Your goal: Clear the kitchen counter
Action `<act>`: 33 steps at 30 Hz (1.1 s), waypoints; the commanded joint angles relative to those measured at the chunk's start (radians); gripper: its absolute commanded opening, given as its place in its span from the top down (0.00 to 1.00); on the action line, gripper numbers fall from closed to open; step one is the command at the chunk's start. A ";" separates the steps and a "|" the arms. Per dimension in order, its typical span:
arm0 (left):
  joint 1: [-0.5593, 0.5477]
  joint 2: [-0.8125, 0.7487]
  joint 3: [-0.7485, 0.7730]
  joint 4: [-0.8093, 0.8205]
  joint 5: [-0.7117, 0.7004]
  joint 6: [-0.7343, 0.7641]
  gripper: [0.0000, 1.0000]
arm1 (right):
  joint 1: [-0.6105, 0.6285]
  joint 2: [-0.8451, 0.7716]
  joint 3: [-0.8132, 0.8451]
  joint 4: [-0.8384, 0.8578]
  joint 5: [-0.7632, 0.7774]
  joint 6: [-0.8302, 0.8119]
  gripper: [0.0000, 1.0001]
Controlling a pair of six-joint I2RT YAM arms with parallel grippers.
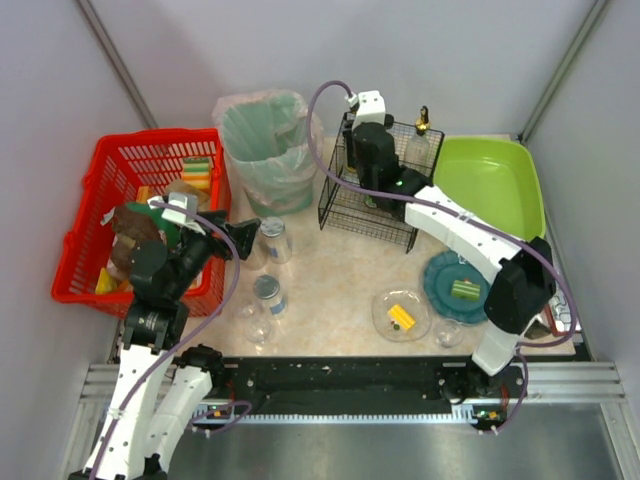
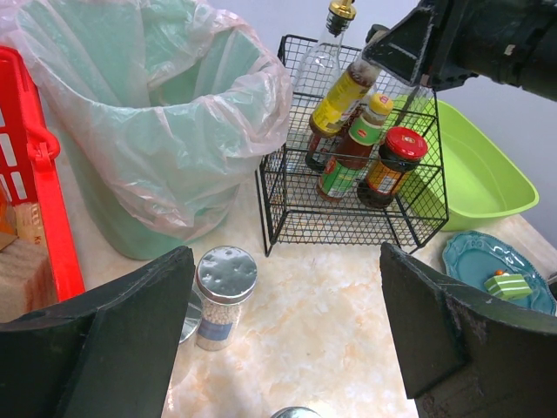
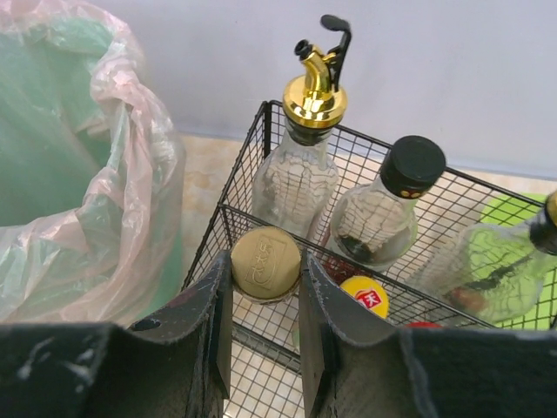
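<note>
The kitchen counter (image 1: 330, 265) lies flat beneath both grippers. It is a beige marbled top whose long axis runs left to right in the overhead view. The right gripper (image 3: 265, 266) stands narrow, its jaws closed on the gold cap of a bottle (image 3: 265, 252) inside the black wire rack (image 3: 235, 187). The left gripper (image 2: 287, 257) gapes wide and holds nothing; a silver-lidded jar (image 2: 225, 292) stands just beside one of its fingers. Ahead of it is a bin (image 2: 148, 148) lined with a pink bag, and to its left a red basket (image 1: 150, 150). To the right of the right gripper sits a green tub (image 1: 490, 180). Pale grey walls (image 1: 420, 50) enclose the counter.
</note>
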 commanded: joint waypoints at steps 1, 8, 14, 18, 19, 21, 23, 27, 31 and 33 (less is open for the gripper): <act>-0.001 0.008 -0.008 0.063 0.009 0.010 0.09 | -0.001 0.037 0.081 0.120 0.025 -0.016 1.00; -0.001 0.011 -0.009 0.063 0.011 0.009 0.09 | -0.016 0.097 0.090 0.092 0.016 0.024 1.00; -0.001 0.012 -0.008 0.061 0.014 0.009 0.09 | -0.050 0.159 0.113 0.016 -0.051 0.093 1.00; -0.001 0.014 -0.008 0.061 0.015 0.006 0.09 | -0.071 0.195 0.116 -0.012 -0.091 0.136 1.00; -0.001 0.014 -0.009 0.061 0.015 0.007 0.09 | -0.075 0.198 0.116 -0.017 -0.102 0.147 1.00; -0.001 0.017 -0.008 0.061 0.017 0.007 0.09 | -0.081 0.210 0.116 -0.020 -0.123 0.156 1.00; -0.001 0.020 -0.006 0.061 0.018 0.007 0.09 | -0.085 0.222 0.118 -0.024 -0.126 0.161 1.00; -0.001 0.023 -0.008 0.063 0.018 0.006 0.09 | -0.090 0.250 0.127 -0.041 -0.139 0.174 1.00; -0.001 0.026 -0.008 0.063 0.020 0.006 0.09 | -0.091 0.262 0.136 -0.063 -0.143 0.193 0.89; -0.001 0.029 -0.006 0.064 0.021 0.004 0.09 | -0.093 0.262 0.134 -0.067 -0.148 0.197 0.78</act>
